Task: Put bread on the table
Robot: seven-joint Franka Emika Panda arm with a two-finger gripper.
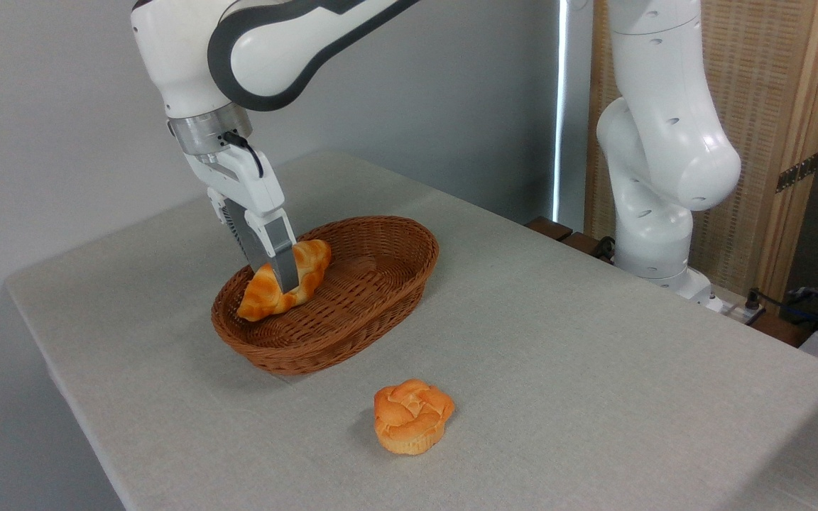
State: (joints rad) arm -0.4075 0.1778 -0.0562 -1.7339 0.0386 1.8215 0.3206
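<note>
One croissant (285, 280) lies in one wicker basket (380, 284) at the left. One small round bun (412, 415) sits near the front. One cloth-covered surface (593, 341) carries them. Two robot arms (253, 57).

gripper (275, 273): open across bread (285, 279) mid-length | bread: tilted, inside basket (380, 298), left half | bun (412, 415): on table (593, 341), near basket's front-right, apart
</note>
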